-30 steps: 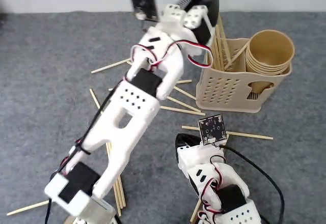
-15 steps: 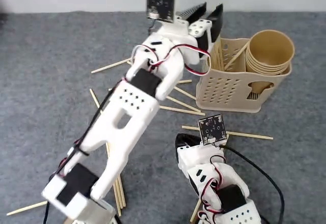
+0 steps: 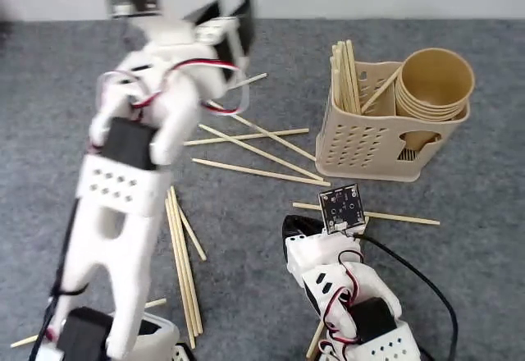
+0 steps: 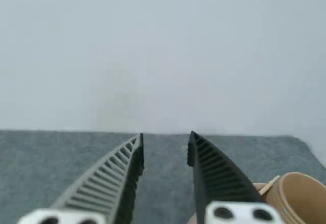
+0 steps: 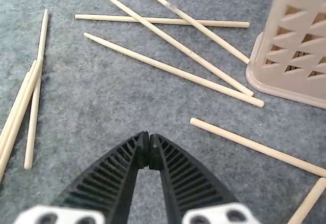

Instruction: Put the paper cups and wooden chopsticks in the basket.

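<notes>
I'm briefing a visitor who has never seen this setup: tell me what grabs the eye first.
The white left arm towers over the table, its tool open up high. At right, a basket holds stacked cups and some chopsticks, while more chopsticks lie scattered on the grey table.

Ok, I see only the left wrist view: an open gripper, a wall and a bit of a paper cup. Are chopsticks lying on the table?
Observer: Yes, many loose wooden chopsticks lie on the grey carpet, outside the beige perforated plastic basket.
Operator: And what is in the basket?
Observer: A stack of tan paper cups and some upright chopsticks.
Operator: And the right gripper?
Observer: The right gripper is shut and empty, close above the carpet.
</notes>
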You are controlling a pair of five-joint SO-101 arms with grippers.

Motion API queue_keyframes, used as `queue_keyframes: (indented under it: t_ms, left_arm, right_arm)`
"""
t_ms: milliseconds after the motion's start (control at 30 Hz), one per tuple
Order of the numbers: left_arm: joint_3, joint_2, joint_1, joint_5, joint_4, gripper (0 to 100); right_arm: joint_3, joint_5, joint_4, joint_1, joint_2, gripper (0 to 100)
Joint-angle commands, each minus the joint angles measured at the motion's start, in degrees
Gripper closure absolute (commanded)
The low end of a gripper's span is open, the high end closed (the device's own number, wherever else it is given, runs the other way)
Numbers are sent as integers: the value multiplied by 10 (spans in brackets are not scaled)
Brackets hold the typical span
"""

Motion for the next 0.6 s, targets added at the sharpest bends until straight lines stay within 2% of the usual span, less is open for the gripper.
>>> queue_keyframes:
  t_ms: [0,100,200,367,567]
  left_arm:
    - [-9,-39,-62,5,96,852]
    - [-8,-40,-113,4,165,852]
    - [-5,-38,-146,-29,231,852]
    - [42,-39,-164,-65,319,852]
    - [164,-39,-164,-108,346,851]
  right_arm:
    - [8,-3,-11,1,-7,990]
    - [8,-3,-11,1,-7,990]
    - [8,-3,-11,1,-7,990]
    - [8,-3,-11,1,-7,990]
    - [8,-3,-11,1,-7,990]
